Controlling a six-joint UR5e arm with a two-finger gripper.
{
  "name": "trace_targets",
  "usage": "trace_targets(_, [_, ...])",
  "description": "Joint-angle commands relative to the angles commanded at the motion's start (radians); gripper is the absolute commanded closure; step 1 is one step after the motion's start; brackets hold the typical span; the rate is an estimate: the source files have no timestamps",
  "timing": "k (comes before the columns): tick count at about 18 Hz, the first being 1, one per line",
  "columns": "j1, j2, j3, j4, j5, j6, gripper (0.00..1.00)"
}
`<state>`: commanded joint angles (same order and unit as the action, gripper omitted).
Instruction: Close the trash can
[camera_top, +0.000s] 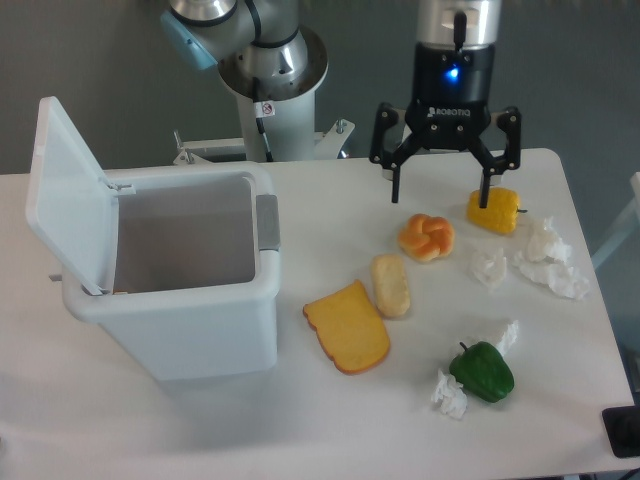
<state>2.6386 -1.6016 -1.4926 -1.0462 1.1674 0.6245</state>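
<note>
Standing wide open at nine o'clock on the surface, the trash can has its lid tipped up and back on the hinge along its left side, so I judge the closing not yet begun. Moving right, a yellow slice and a pale roll lie near the centre, then a knotted bun. My claw hangs at one o'clock, well apart from the bin, fingers spread wide and holding nothing. A yellow pepper sits just behind its right finger; a green pepper lies at five o'clock. Everything is left: cross over, push the lid down.
</note>
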Motion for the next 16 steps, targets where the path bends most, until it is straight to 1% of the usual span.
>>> trace_targets(3, [-0.038, 0.011, 0.009, 0.0, -0.018, -0.046, 0.0])
trace_targets(6, [-0.078, 0.014, 0.031, 0.0, -0.06, -0.115, 0.0])
trace_targets(9, [-0.117, 0.029, 0.029, -0.002, -0.116, -0.163, 0.0])
trace_targets(16, [-0.166, 0.072, 0.014, -0.002, -0.132, -0.178, 0.0])
